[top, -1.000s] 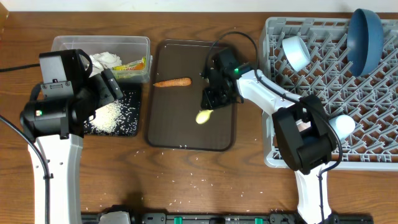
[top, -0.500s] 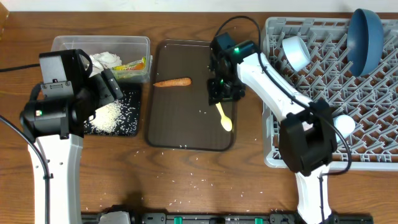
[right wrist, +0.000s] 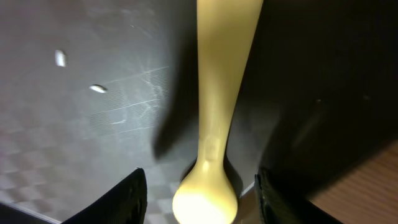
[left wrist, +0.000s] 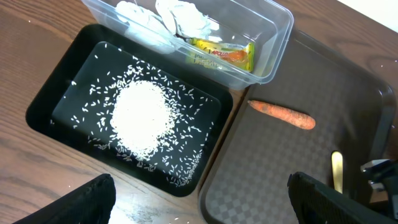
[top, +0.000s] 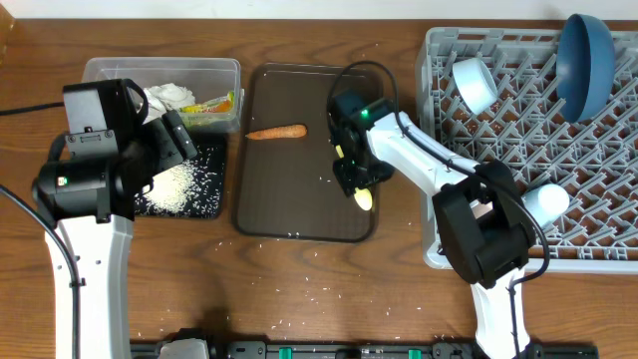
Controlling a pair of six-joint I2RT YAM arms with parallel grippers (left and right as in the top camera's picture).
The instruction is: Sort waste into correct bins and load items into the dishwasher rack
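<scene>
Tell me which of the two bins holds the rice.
The shallow black tray: a heap of white rice lies in it. The clear tub beside it holds crumpled tissue and a wrapper instead.

The spoon [top: 363, 198] lies on the serving tray [top: 289, 194], right of the carrot piece [top: 276, 132], with the rack [top: 598, 204] further right.
</scene>
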